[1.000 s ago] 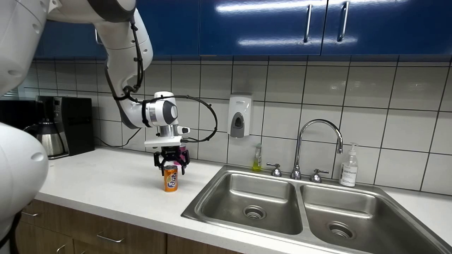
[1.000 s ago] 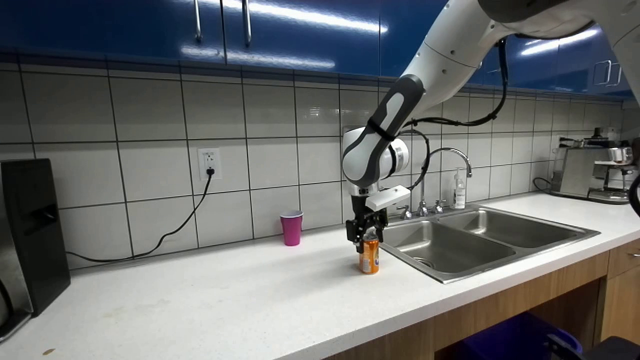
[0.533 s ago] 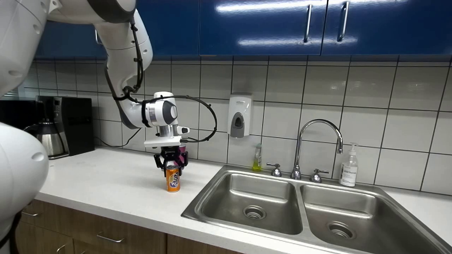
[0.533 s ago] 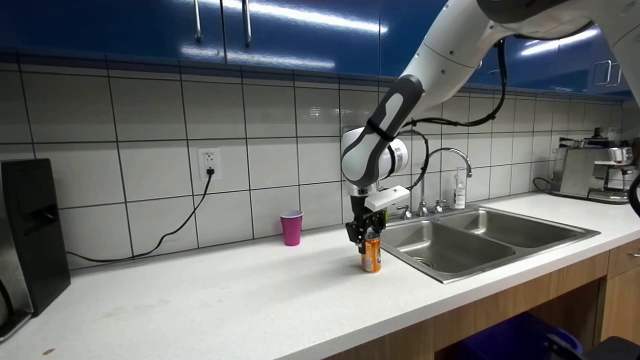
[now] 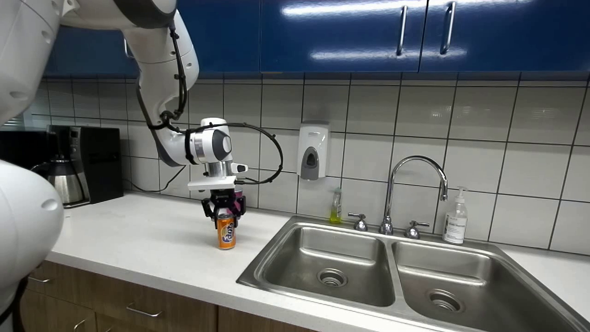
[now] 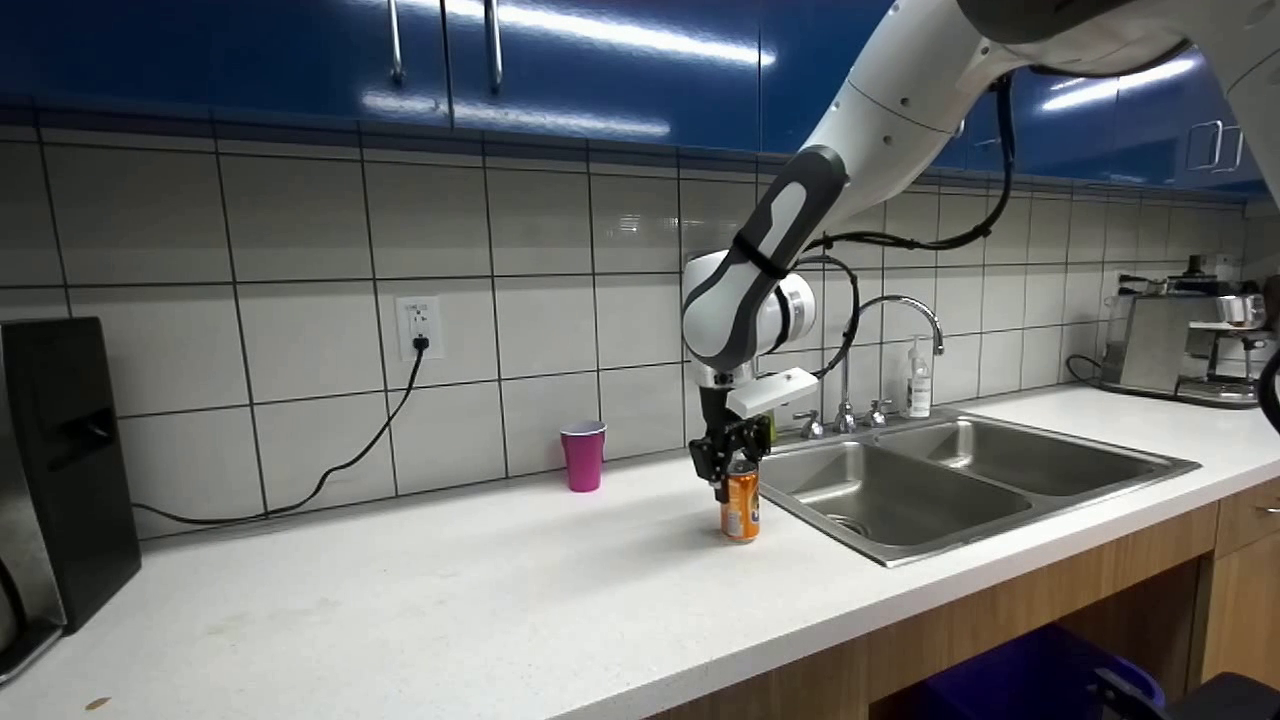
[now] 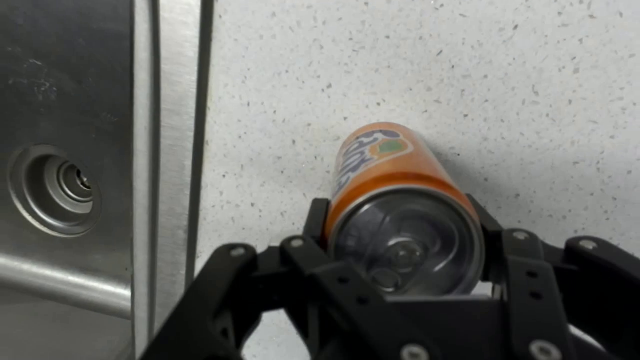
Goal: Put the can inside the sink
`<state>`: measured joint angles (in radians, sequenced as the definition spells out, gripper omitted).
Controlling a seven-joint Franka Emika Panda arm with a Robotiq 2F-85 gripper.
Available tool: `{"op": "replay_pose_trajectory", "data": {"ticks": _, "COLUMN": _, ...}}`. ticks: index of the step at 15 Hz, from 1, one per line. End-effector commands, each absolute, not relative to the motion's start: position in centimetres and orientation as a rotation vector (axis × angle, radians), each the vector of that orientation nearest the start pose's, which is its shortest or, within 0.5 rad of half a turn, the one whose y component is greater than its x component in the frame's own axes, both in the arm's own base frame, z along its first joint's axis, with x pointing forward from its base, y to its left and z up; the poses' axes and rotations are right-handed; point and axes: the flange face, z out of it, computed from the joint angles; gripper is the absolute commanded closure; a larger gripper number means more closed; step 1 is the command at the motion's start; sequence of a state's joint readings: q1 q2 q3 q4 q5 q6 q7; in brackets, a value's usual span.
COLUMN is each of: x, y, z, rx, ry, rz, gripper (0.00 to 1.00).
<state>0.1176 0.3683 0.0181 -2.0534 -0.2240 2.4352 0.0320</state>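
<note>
Gripper [image 5: 226, 224] tight on the can [image 5: 226, 234], sink [image 5: 341, 242] just beside it, cup [image 6: 583, 462] well apart from it, toward the wall [image 6: 545, 325]!

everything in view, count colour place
Speckled countertop: 1, white, below tiled wall
Stainless double basin sink: 1, silver, in countertop
Cylindrical metal can: 1, orange, beside sink
Gooseneck faucet: 1, chrome, sink rear
Lever handles: 2, chrome, flanking faucet
Tapered cup: 1, pink, near wall
Slim bottle: 1, yellow-green, sink rear
Pump bottle: 1, clear, sink rear
Rounded dispenser: 1, white, on wall
Outlet: 1, white, on wall
Boxy coffee maker: 1, black, near wall
Metal espresso machine: 1, silver, beyond sink
Glossy cabinets: several, blue, overhead
Wooden drawers: several, brown, undercounter
Bin: 1, blue, undercounter
Robot arm: 1, white, above countertop
Gripper: 1, black, closed on can
</note>
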Motion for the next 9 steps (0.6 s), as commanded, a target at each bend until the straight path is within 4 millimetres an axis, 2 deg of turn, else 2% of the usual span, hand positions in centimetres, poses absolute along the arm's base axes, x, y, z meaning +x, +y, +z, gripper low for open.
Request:
{"op": "replay_pose_trajectory", "data": {"ticks": 1, "x": 58.9, "y": 8.2, "z": 29.0, "rx": -3.278, "ry": -0.396, "rz": -0.074, "gripper": 0.61}}
{"op": "replay_pose_trajectory", "data": {"ticks": 9, "x": 58.3, "y": 7.9, "z": 32.5, "rx": -3.305, "ry": -0.331, "rz": -0.091, "gripper": 0.61}}
